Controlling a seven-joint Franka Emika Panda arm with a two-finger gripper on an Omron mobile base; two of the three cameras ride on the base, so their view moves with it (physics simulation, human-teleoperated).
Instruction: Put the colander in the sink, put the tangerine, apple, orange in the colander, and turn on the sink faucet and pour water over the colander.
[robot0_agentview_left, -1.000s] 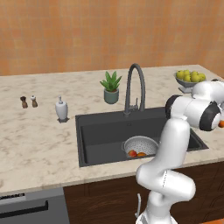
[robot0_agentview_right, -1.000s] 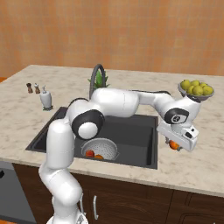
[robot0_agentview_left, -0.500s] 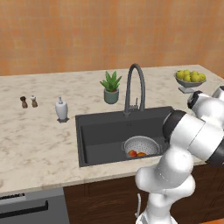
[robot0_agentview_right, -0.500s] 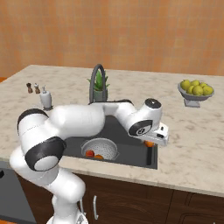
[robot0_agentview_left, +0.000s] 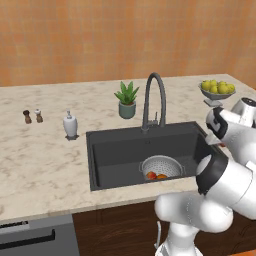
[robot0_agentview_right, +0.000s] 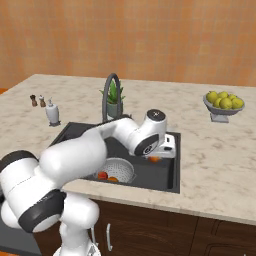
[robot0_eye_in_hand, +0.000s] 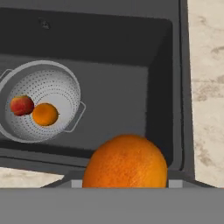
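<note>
The silver colander sits in the front part of the dark sink, with the red apple and the small tangerine inside it. In the hand view the big orange sits close at the bottom. My gripper is shut on that orange, above the right part of the sink and to the right of the colander. The colander is in front of the gooseneck sink faucet; no water shows.
A grey footed bowl of lemons stands on the counter at the far right. A potted plant is behind the sink, a soap bottle and two small shakers to its left.
The arm has swung left with the orange, from over the counter beside the sink to above the sink's right part. Colander, apple and tangerine have not moved.
</note>
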